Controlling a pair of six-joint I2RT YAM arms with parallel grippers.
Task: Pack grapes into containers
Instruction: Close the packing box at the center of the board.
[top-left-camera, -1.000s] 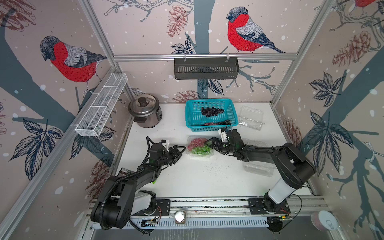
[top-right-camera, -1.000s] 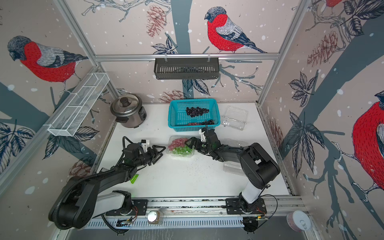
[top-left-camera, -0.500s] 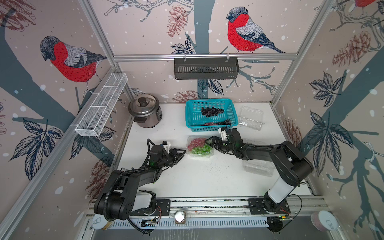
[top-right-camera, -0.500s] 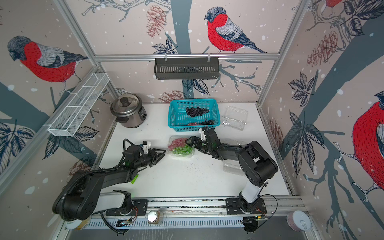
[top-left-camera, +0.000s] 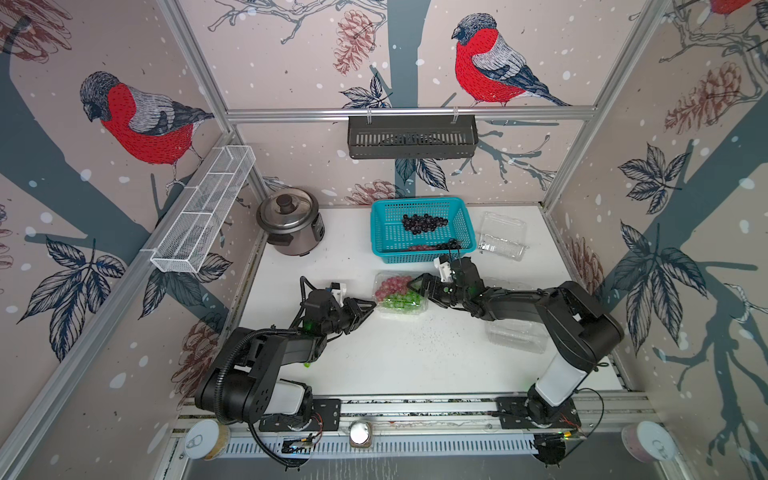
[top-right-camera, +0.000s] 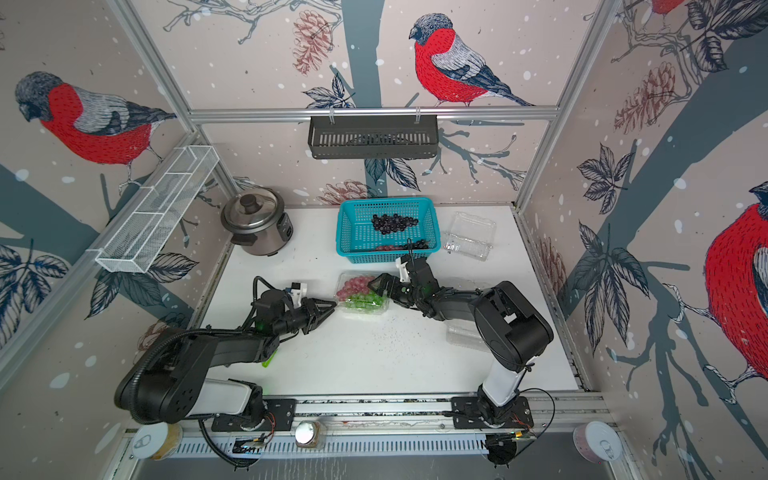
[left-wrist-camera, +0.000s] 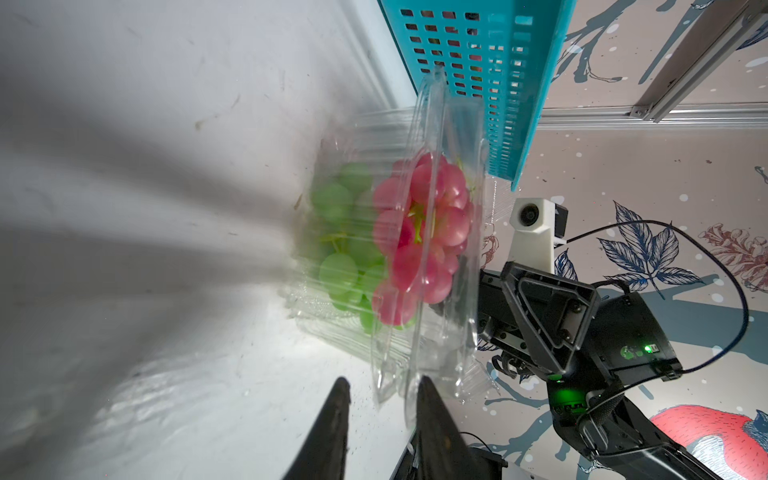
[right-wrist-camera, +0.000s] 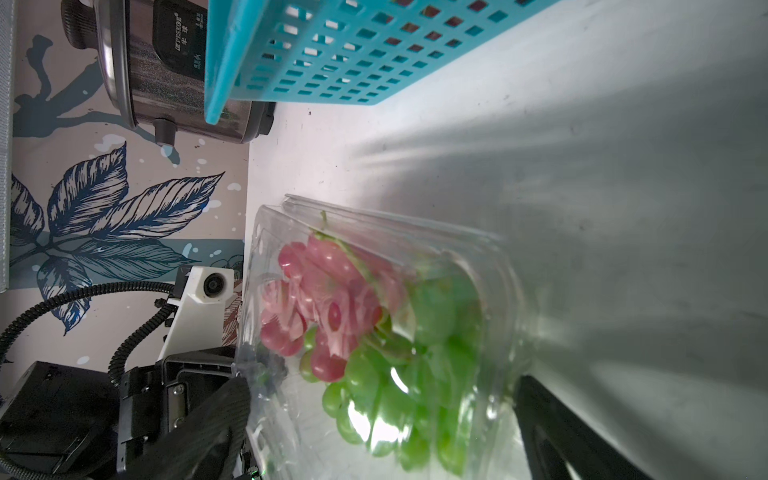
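- Black control panel (right-wrist-camera: 178, 35) on the round stainless-steel rice cooker (right-wrist-camera: 124, 79), far left on the table: brand "PESKOE" in white capitals.
- Beside the brand: two white Chinese characters.
- Below these: smaller white print, too small to read.

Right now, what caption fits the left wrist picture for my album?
Left end effector at a clear container's corner, red and green grapes inside, teal basket behind.
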